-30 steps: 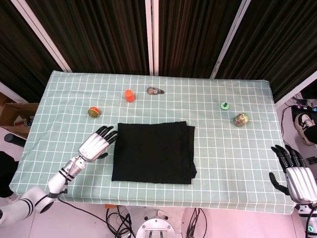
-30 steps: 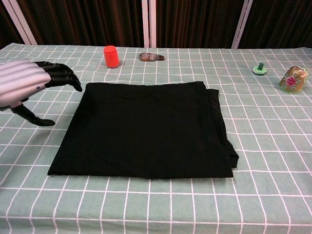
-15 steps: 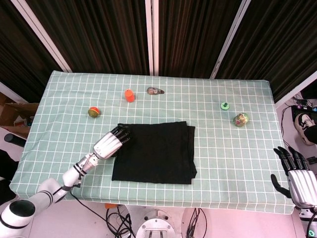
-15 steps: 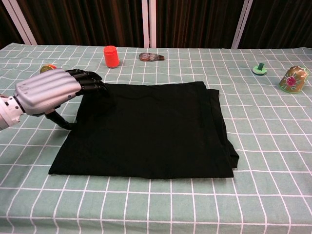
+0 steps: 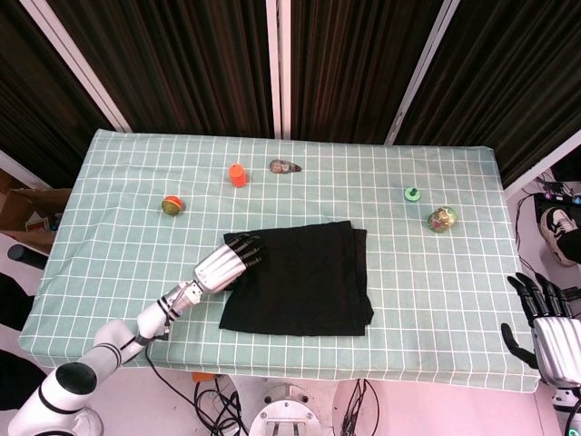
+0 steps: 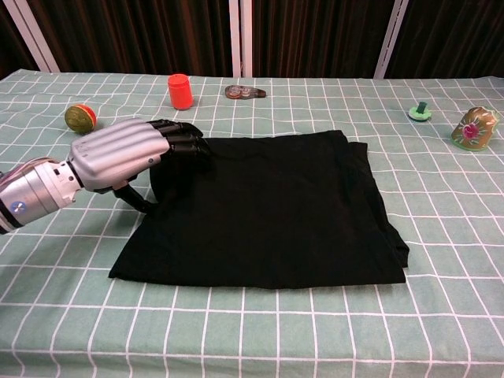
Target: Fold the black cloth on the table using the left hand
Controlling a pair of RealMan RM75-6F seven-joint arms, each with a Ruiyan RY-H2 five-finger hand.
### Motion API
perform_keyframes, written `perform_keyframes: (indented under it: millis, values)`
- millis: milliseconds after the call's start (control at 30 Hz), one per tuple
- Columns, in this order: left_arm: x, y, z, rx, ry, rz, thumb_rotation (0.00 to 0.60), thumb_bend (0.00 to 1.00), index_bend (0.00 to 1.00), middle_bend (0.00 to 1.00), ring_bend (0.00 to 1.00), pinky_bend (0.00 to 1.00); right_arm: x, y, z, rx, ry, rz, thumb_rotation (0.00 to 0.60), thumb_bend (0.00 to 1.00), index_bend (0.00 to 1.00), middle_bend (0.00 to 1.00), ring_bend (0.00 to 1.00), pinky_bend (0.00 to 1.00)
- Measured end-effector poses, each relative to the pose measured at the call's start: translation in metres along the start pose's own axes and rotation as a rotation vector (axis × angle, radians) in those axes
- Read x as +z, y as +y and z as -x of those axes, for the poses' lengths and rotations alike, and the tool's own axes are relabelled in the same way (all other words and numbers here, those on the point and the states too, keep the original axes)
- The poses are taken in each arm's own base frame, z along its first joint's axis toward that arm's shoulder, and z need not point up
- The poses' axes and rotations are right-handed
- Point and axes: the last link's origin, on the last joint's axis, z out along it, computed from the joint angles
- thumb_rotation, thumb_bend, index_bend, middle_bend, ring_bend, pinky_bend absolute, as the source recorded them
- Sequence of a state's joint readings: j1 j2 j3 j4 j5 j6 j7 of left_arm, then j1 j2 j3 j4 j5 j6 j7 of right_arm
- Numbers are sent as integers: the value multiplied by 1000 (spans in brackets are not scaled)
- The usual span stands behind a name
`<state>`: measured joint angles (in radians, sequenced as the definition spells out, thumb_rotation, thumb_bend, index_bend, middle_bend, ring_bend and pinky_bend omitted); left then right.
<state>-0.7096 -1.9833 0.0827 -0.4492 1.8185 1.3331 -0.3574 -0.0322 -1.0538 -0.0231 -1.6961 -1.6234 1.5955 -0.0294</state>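
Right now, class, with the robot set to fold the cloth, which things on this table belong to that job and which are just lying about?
Part of the job:
black cloth
left hand, touching the cloth's far left corner

Just lying about:
orange cup
round red-and-green toy
small brownish object
green knob
green-and-pink toy
right hand, off the table's edge

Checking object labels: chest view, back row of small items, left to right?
Round green-orange toy → red cup → flat brown piece → green knob → green-pink toy.
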Motion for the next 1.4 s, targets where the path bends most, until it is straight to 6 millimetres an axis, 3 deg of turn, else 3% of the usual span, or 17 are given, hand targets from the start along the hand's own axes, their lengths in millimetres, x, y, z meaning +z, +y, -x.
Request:
perform_keyframes:
  millis: [100, 233, 400, 533, 733, 933, 1200, 1300, 1400]
  values:
    - [-2, 0, 2, -18, -5, -4, 600, 314, 327, 196, 108, 185, 2, -1, 2, 1, -4, -3, 600, 355, 136, 129, 14, 142]
    - [-8, 1, 6, -38, -21, -9, 600, 336, 358, 196, 108, 184, 4, -2, 2, -4, -5, -9, 600, 356, 136, 129, 15, 142]
    - [-10, 8, 12, -50, -26, -14, 600, 426, 499, 209, 108, 185, 6, -3, 2, -8, -5, -13, 600, 356, 137, 128, 15, 142]
    - [-13, 9, 11, -55, -6, -18, 600, 504, 557, 226, 109, 185, 6, -2, 2, -8, -1, -13, 600, 356, 137, 128, 14, 142]
    - [-30, -2, 6, -57, 15, -68, 600, 527, 583, 228, 110, 185, 6, -2, 2, 1, 11, -23, 600, 356, 137, 125, 14, 142]
    - [-66, -24, -6, -38, 4, -173, 600, 521, 573, 228, 110, 185, 8, -1, 4, 9, 17, -41, 600, 356, 137, 120, 15, 142]
    - [-141, -58, -46, 32, -13, -363, 600, 516, 556, 236, 110, 186, 10, -1, 10, 26, 19, -62, 600, 356, 137, 119, 15, 142]
    - [-157, -61, -63, 66, -23, -391, 600, 517, 550, 237, 110, 186, 10, 2, 14, 38, 16, -61, 600, 356, 137, 118, 14, 142]
    - [-158, -55, -77, 86, -34, -389, 600, 518, 545, 237, 110, 186, 8, 7, 17, 51, 13, -55, 600, 356, 137, 117, 15, 141]
